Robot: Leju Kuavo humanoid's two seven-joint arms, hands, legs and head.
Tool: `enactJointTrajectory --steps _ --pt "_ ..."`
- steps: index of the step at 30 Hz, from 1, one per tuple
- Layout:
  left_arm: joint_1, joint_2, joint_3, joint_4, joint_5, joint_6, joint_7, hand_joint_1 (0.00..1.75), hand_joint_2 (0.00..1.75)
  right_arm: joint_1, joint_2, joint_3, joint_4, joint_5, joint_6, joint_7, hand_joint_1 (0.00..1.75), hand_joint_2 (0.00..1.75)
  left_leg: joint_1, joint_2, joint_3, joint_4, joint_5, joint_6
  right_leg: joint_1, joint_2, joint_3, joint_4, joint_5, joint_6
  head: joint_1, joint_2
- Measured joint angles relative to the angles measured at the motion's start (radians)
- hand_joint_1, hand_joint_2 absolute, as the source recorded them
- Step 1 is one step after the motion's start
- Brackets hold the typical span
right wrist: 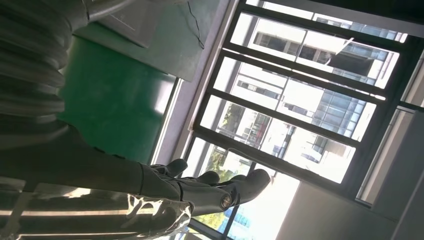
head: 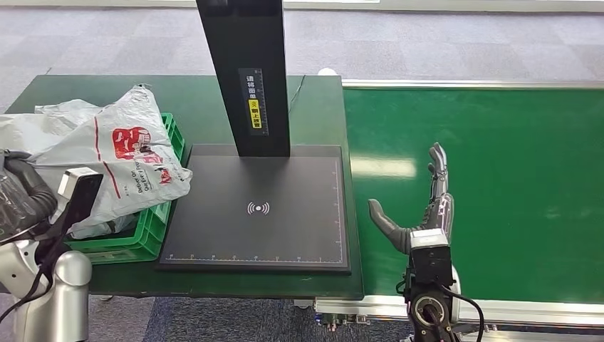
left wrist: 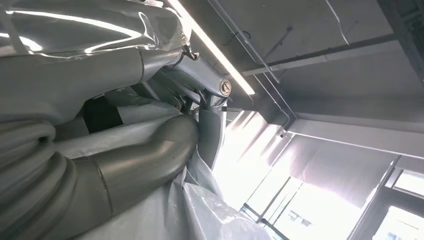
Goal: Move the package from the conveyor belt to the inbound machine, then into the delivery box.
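Observation:
The package (head: 121, 153), a grey plastic mail bag with red print, lies tilted over the green delivery crate (head: 153, 228) at the left of the table. My left hand (head: 28, 189) is at the bag's near left end, partly cut off by the picture's left edge. In the left wrist view the thumb and fingers of my left hand (left wrist: 150, 145) close around folds of the grey bag (left wrist: 210, 215). My right hand (head: 427, 210) hovers over the green conveyor belt (head: 513, 178), fingers straight and thumb spread, holding nothing. The right wrist view shows the same hand (right wrist: 200, 192) stretched out.
The inbound machine's black scan plate (head: 263, 214) lies bare in the middle of the dark green table (head: 320, 114), with its black post (head: 246, 71) rising at the back. The belt's metal edge (head: 384, 306) runs along the near side.

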Motion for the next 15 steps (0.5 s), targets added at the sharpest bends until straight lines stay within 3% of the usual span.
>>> enactJointTrajectory --steps 8,15 --pt "-0.007 0.019 0.0 0.036 -0.004 -0.011 0.019 1.75 1.75 0.003 0.0 -0.005 -0.006 0.004 0.002 0.003 0.0 1.75 0.0 0.0 0.0 0.0 0.0 0.0 0.0 0.0 0.0 0.0 0.0 0.0 0.0 0.0" --pt "-0.04 0.024 0.001 0.123 -0.028 -0.148 0.112 1.75 1.75 0.014 0.008 -0.006 -0.008 0.04 0.027 0.015 0.0 1.75 0.0 0.0 0.0 0.0 0.0 0.0 0.0 0.0 0.0 0.0 0.0 0.0 0.0 0.0"
